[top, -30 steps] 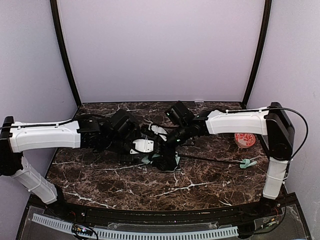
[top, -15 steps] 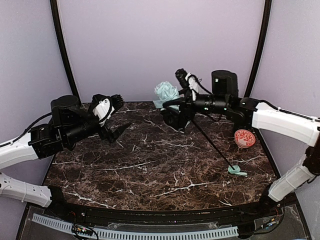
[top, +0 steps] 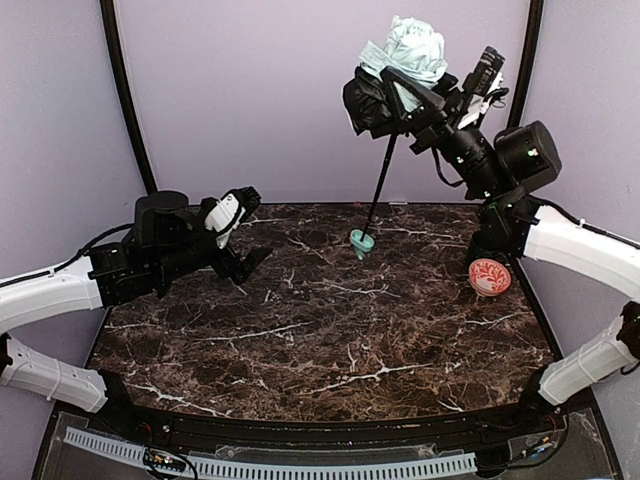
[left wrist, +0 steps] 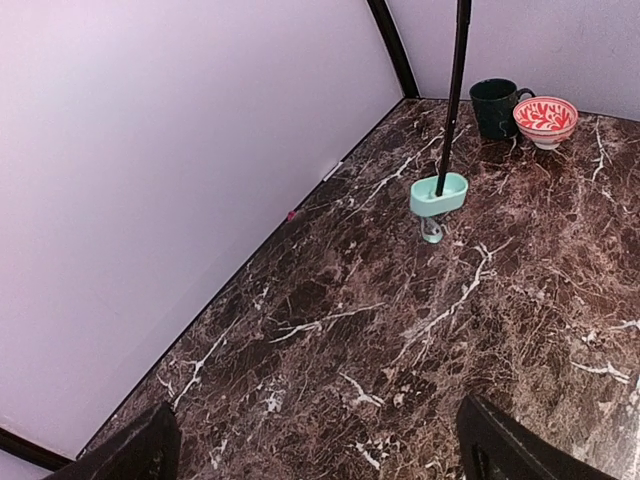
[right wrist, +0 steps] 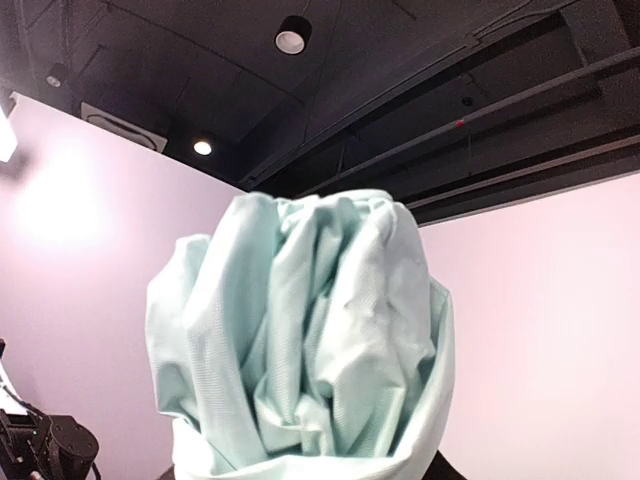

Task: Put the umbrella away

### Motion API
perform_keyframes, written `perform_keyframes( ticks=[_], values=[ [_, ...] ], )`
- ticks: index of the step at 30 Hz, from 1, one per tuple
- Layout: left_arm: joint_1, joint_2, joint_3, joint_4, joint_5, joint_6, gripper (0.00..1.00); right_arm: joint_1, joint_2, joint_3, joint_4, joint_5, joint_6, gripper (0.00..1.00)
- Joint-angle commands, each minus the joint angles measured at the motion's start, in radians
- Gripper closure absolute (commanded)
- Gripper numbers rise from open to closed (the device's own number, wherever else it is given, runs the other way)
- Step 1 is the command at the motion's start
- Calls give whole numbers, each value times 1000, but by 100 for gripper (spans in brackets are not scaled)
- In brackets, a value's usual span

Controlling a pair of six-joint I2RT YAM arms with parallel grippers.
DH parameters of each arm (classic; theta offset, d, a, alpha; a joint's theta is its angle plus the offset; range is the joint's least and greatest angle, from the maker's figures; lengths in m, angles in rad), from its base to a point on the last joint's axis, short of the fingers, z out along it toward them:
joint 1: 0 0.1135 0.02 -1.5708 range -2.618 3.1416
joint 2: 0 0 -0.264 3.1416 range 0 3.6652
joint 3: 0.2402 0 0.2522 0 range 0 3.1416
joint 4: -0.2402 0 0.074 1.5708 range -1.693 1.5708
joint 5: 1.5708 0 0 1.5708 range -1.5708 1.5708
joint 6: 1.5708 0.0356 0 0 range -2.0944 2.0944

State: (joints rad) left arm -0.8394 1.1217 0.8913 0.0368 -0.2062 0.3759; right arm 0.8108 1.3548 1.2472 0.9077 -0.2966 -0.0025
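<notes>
Clamping the bunched canopy of the umbrella, the right gripper sits high at 1 o'clock in the top view, well above the table. The black shaft hangs from it toward 7 o'clock, and the mint handle ends near the table's far edge at 12 o'clock; whether it touches the marble cannot be told here. The left gripper hovers at 9 o'clock with jaws spread and nothing between them, well apart from the handle, with open marble lying between the two. A red-and-white bowl stands at 3 o'clock beside the right arm. In the left wrist view the left gripper shows its fingertips wide apart at 6 o'clock. The umbrella handle hangs at 1 o'clock with its strap down at the marble, and beyond it the bowl and a dark mug stand just beside each other. In the right wrist view, crumpled mint fabric of the umbrella fills the centre down to 6 o'clock, hiding the fingers.
</notes>
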Motion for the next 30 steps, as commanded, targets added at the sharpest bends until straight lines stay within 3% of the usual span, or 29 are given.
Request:
perform_keyframes(
  ticks=[1, 5, 7, 9, 12, 17, 19, 22, 26, 30],
  values=[
    [9, 3, -3, 26, 11, -29, 1, 4, 1, -273, 354, 163, 21, 93],
    [15, 16, -17, 26, 13, -30, 1, -8, 113, -585, 418, 388, 14, 97],
    [21, 30, -20, 28, 23, -24, 1, -28, 204, -698, 464, 415, 73, 98],
    [26, 47, -14, 27, 26, -22, 1, -41, 308, -819, 614, 399, 130, 97],
    [33, 70, -7, 25, 34, -21, 1, -63, 428, -892, 776, 394, 202, 97],
    [42, 87, -3, 30, 39, -17, 1, -67, 505, -863, 717, 343, 230, 98],
    [43, 86, -5, 27, 33, -15, 1, -61, 457, -829, 632, 340, 196, 98],
    [43, 80, -13, 25, 25, -14, 1, -30, 337, -713, 250, 443, 97, 97],
    [45, 72, -21, 23, 12, -9, 1, 0, 249, -508, -225, 756, -24, 96],
    [46, 59, -27, 26, 8, -3, 1, 0, 246, -395, -410, 1079, -163, 95]
  ],
)
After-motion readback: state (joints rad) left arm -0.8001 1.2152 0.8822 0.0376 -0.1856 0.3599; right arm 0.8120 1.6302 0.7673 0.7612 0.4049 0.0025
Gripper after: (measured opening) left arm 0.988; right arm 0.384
